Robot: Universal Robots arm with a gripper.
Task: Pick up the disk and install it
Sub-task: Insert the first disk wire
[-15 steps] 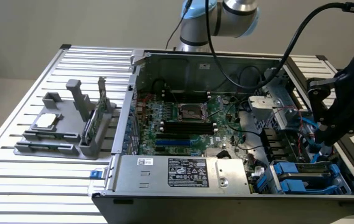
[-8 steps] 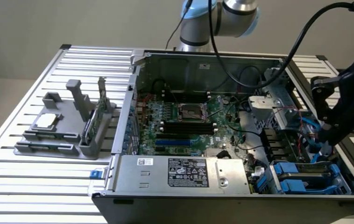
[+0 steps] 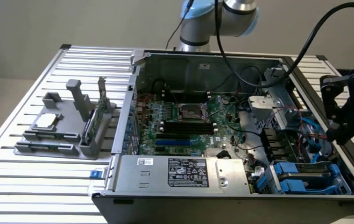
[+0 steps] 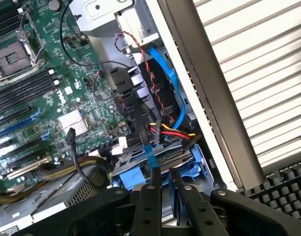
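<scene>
We see a big counter point(image 3: 33, 186) point(image 4: 258, 59) made of long metal slats. An open computer case point(image 3: 227, 207) point(image 4: 204, 83) lies flat on it, and we tell where everything is from that case.

Behind the case stands the grey and blue robot arm point(image 3: 217, 18). Inside the case, on its floor, is the green motherboard point(image 3: 183, 121) point(image 4: 42, 88). It takes up most of the room. The silver power supply box point(image 3: 177, 172) sits inside the case along the front wall.

Outside the case, on the exterior view's left, a grey holder point(image 3: 71, 130) rests on the counter. A thin green card point(image 3: 93, 123) stands up in it. A small square silver chip point(image 3: 46, 120) lies flat on it.

The black hand point(image 3: 337, 135) point(image 4: 166, 196) hangs over the side of the case on the exterior view's right. Its two fingers point(image 4: 150, 206) stand close, with a thin gap between them. Something thin is most likely pinched there.

The disk point(image 3: 307, 179) point(image 4: 192, 164) sits inside the case, in the front corner just beside the power supply box. Its blue frame shows around it. In the wrist view the hand's fingertips are just above that blue frame. We cannot tell if they touch it.

Red and yellow wires point(image 4: 170, 132) run inside the case to the back of the disk. A blue cable point(image 4: 172, 83) bends along the case wall near them.
</scene>
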